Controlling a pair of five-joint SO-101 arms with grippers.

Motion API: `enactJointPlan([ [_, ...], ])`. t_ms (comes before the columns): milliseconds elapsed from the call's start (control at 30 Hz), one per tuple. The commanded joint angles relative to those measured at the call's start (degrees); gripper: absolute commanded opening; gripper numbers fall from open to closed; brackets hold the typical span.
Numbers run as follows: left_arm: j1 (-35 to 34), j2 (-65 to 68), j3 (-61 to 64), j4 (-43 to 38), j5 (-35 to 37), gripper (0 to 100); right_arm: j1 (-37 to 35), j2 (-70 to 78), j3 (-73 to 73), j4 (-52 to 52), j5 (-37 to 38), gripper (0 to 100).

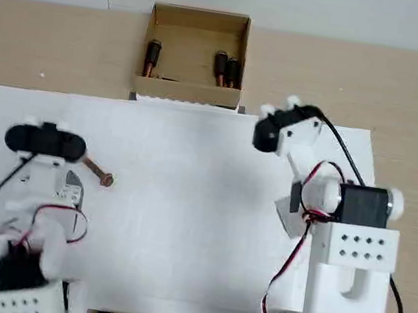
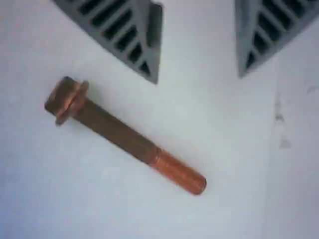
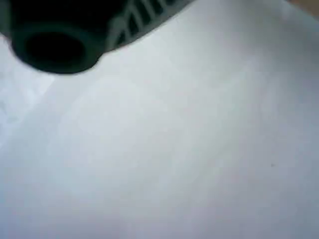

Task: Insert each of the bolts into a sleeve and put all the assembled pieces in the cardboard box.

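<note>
A copper-coloured bolt (image 2: 122,134) lies flat on the white paper, its head (image 1: 107,181) pointing toward the middle of the sheet. My left gripper (image 2: 197,74) hovers just over it, open, with its two grey fingers apart and nothing between them; in the high view the left gripper (image 1: 71,181) sits right beside the bolt (image 1: 96,171). A black sleeve (image 3: 55,47) is held in my right gripper, one ribbed grey finger (image 3: 134,22) against it, its open end above the paper. The right gripper (image 1: 293,207) hangs over the sheet's right side. The cardboard box (image 1: 190,91) stands at the back.
Three assembled pieces lie in the box, one at the left (image 1: 152,56) and two at the right (image 1: 226,68). The white paper (image 1: 183,223) covers the wooden table between the arms. The right arm's base (image 1: 329,300) stands at the front right.
</note>
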Motion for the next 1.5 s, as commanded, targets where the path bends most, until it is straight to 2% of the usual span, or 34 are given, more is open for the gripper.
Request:
enactJointPlan([
  [0, -0.4, 14.9, -11.4, 3.5, 1.3, 10, 2.3, -2.9, 2.3, -1.7, -0.3, 0.4],
  [233, 0.1, 42.7, -32.2, 12.0, 17.2, 10, 6.6, -5.1, 7.1, -4.3, -0.4, 0.4],
  [467, 3.9, 66.5, -51.1, 26.9, 36.2, 10, 11.3, -5.1, 9.2, -4.3, -0.5, 0.6],
  [600, 5.8, 77.2, -59.3, 31.2, 41.9, 10, 13.4, -5.1, 9.2, -4.3, -0.4, 0.6],
  [733, 6.3, 83.1, -64.8, 30.9, 45.3, 10, 14.0, -5.1, 9.2, -4.3, -0.4, 0.6],
  [867, 6.6, 86.7, -68.3, 29.1, 45.6, 10, 14.0, -6.2, 9.3, -3.9, -0.6, 0.6],
  [1067, 6.6, 91.9, -68.5, 28.1, 45.6, 10, 13.9, -9.6, 10.5, -3.6, -0.6, 0.6],
  [1467, 7.3, 95.2, -68.4, 20.5, 45.5, 10, 13.8, -16.6, 17.5, -3.6, -0.6, 0.4],
])
